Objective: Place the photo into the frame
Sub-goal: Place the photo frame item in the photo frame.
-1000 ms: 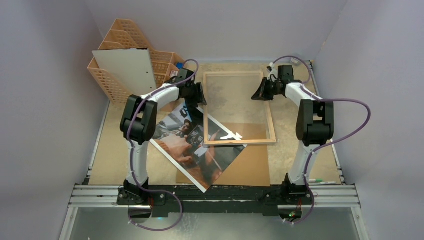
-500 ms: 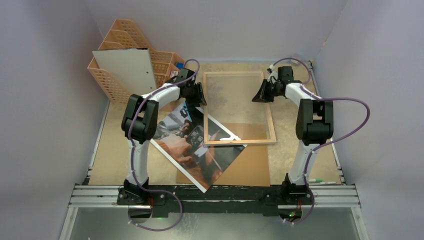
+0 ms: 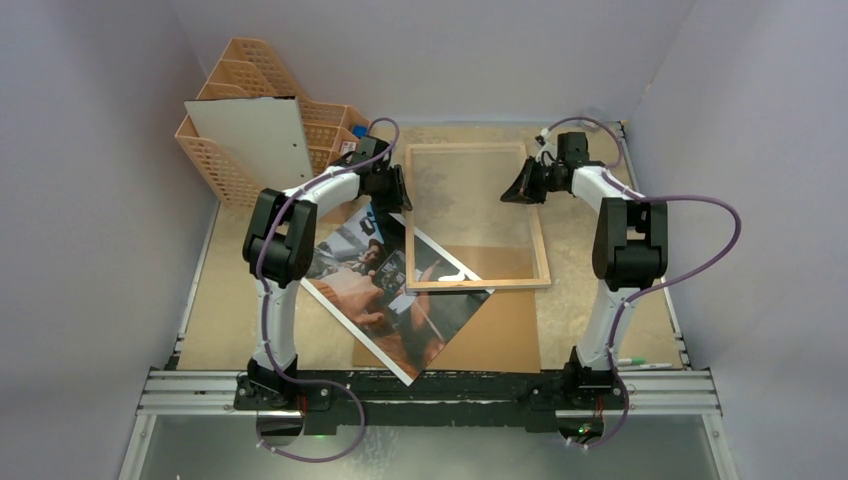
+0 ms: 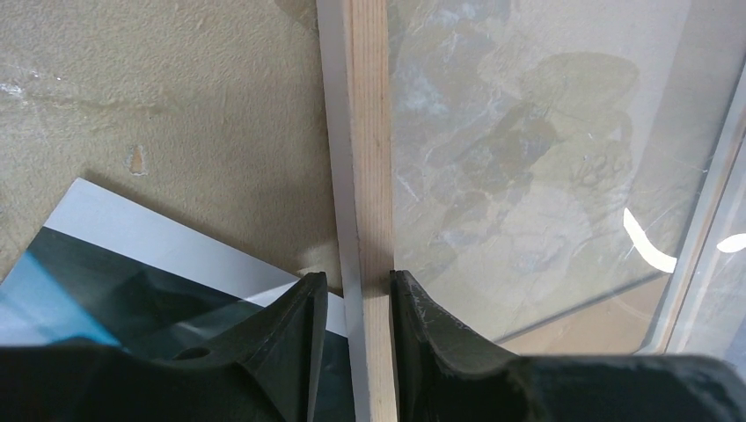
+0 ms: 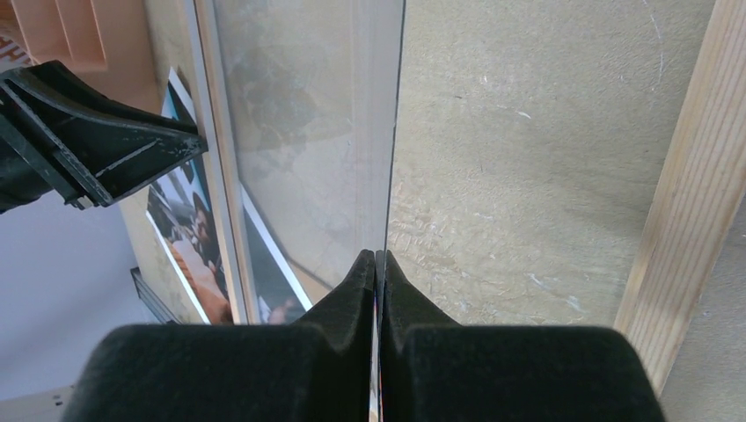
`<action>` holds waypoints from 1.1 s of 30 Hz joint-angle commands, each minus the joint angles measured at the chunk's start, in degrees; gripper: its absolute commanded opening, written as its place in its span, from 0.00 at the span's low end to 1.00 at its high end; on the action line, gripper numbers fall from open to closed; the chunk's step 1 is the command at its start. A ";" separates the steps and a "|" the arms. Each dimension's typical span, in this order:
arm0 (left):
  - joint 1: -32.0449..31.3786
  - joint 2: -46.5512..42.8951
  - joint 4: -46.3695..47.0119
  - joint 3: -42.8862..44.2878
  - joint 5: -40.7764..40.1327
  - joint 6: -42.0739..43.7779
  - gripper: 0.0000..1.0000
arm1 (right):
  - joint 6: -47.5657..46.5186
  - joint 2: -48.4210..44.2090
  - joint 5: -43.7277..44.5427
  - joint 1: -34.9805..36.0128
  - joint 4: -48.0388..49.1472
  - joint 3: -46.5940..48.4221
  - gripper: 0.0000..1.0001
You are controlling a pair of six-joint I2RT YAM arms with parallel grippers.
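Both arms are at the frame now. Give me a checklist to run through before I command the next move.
1. The left tool straddles the frame at its left rail, one finger on each side: ok.
2. The left tool is clamped on that rail: cannot tell; a sliver of gap shows by the finger on the photo side.
3. The right tool is shut on the edge of the clear pane: ok.
4. The photo is clear of the frame: not ok; part of it lies under the frame's near left corner.
5. The brown board is clear of the frame: not ok; the frame's near rail lies over it.
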 commanded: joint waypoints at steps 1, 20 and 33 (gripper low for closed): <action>0.34 0.67 1.19 1.35 0.31 0.30 0.34 | 1.40 0.66 -3.28 0.33 0.24 -0.70 0.03; 0.34 -0.54 1.78 -0.05 -1.02 0.01 0.34 | 1.90 -0.51 3.03 0.67 -0.11 -1.48 0.46; 0.34 -0.94 2.25 -0.63 -1.36 -0.26 0.35 | 2.23 -2.76 6.17 0.68 -2.26 -2.30 0.40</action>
